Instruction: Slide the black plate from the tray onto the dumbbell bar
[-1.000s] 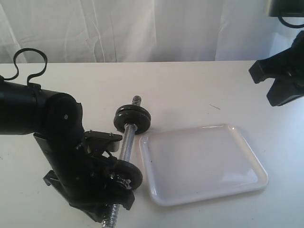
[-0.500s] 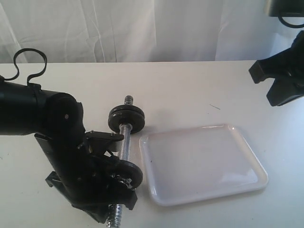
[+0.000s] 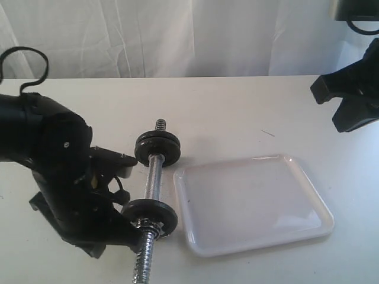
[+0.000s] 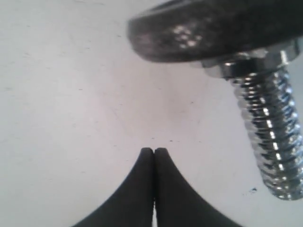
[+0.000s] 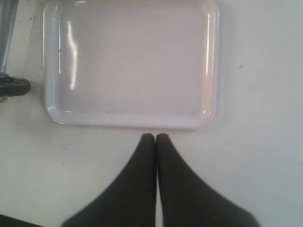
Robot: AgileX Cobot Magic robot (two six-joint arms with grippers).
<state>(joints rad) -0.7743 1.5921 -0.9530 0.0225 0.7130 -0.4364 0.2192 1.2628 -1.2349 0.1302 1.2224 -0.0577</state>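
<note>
The left pincer, tips together, hovers near the dumbbell bar and black plate.

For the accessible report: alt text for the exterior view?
A chrome dumbbell bar lies on a white table with a far black plate and a near black plate on it, beside a white tray holding nothing. The left arm sits by its near end.

In the exterior view the left tool is visible at the end of the left arm. The dumbbell bar runs off the bottom edge at its near end, and the right arm is cut by the right edge. In the left wrist view the black plate is blurred and cropped.
</note>
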